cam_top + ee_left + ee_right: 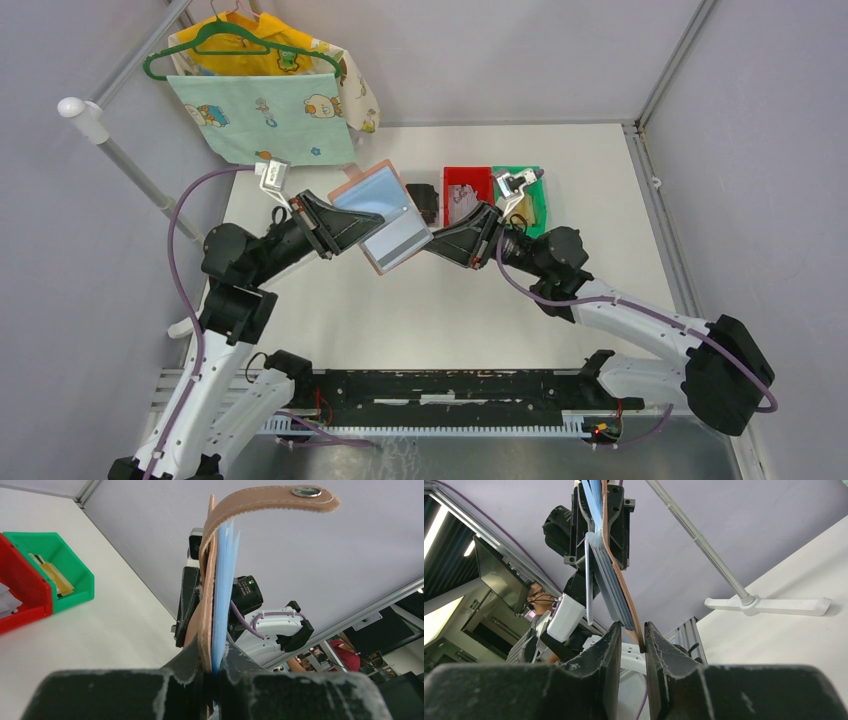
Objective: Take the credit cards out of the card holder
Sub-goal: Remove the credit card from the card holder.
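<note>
From above, the card holder [375,197] hung open over the table [600,200]. The wrist views showed the grippers too. The left gripper [214,660] squeezed one leather edge and the right gripper [634,632] was still part open around the other, with the credit cards [587,580] tucked inside.

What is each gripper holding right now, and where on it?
The left gripper clamps one edge of the card holder, and the right gripper is still part open around the opposite leather edge.

Card holder [205,590]: matt tan leather-like skin, stitched edges, shiny metal snap [307,491]. Inner sleeves [225,580]: glossy blue plastic. Green bin [75,587]: smooth plastic, slight sheen.
</note>
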Tool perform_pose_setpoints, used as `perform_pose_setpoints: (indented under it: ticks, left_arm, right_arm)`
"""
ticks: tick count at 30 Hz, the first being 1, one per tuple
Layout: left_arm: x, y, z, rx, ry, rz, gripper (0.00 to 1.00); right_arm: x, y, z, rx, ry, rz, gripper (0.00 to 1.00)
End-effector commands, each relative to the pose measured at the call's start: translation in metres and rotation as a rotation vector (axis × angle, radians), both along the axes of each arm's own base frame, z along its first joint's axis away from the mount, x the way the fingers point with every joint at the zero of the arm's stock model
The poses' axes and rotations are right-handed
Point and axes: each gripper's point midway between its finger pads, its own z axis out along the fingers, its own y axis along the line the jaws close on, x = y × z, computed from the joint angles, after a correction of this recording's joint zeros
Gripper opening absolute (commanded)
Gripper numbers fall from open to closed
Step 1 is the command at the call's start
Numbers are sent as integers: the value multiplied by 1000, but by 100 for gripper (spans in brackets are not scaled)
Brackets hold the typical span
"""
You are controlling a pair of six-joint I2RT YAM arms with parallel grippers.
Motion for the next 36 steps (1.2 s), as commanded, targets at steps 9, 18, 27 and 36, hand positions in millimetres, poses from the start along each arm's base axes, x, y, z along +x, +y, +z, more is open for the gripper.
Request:
perform_pose_setpoints:
  ticks: [9, 18, 27, 36]
  left_arm:
    - [-14, 2, 26, -26, -117, -28, 2]
    - [-13, 0, 16, 4, -127, -35, 2]
    - [-22, -4, 10, 25, -137, -97, 2]
    - [-22, -2, 15, 79, -195, -69, 6]
  right_arm:
    - [-16, -3, 51, 123, -76, 73, 34]
    - [-22, 4, 54, 80, -121, 80, 43]
    - [-29, 20, 68, 63, -224, 121, 49]
    - [-29, 23, 60, 52, -141, 135, 17]
